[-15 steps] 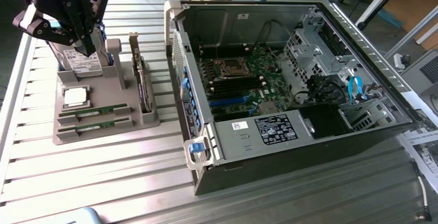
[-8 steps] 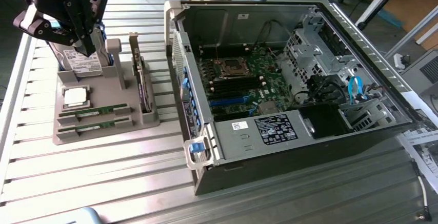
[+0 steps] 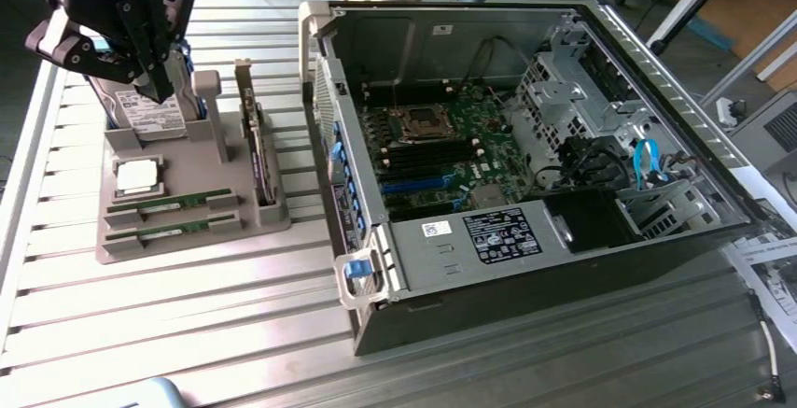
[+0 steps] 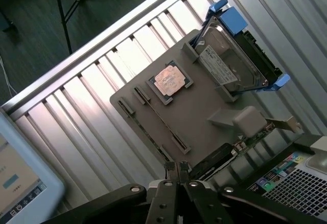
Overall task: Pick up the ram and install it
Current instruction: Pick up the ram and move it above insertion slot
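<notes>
Ram pick, approach.

The ram (image 3: 168, 204) lies on edge in a slot of the grey holder (image 3: 200, 243), untouched. It is low and well apart from the pincer (image 4: 178, 170), on the far side of the CPU (image 3: 137, 175) from it. A second stick (image 3: 171, 232), alike, sits just beyond in its own slot.

The pincer is closed tight and carries nothing. It hangs over the hard drive (image 3: 147, 114) at the holder's other end. The upright expansion card (image 3: 253, 133) stands to one side of it, and the open computer case (image 3: 373, 268) is further off on the tabletop (image 3: 187, 333).

Notes for doing this step well (judgement):
- The jaws must part before any descent, since closed tips would land on the board's edge.
- Turn the wrist so the pads meet the two flat faces at mid-length.
- Come down clear of the CPU and between the sticks, which stand close together.
- Pull straight up out of the slot, because a tilt could bind the stick or drag the holder.
</notes>
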You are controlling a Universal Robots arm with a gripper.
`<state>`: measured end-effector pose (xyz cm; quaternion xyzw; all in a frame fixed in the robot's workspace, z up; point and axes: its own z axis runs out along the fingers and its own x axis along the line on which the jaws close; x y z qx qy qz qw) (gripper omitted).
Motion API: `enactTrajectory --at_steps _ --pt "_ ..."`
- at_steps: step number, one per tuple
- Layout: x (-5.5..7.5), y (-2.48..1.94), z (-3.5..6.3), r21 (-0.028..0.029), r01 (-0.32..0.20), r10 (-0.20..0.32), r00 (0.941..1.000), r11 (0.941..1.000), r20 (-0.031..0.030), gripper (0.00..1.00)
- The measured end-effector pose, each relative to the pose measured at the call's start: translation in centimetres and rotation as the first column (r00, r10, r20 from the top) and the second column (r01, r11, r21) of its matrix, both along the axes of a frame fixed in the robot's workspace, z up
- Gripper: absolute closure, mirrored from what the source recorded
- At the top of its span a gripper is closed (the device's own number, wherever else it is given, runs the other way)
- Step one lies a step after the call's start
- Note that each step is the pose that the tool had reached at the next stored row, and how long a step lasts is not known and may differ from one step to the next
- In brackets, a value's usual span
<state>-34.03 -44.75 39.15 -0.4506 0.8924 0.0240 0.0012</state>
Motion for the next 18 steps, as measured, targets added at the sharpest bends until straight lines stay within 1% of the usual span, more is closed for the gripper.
enactTrajectory --at_steps 18 --pt "0.00 0.00 0.00 -0.0001 -0.051 0.051 0.9987 0.9987 0.0000 0.89"
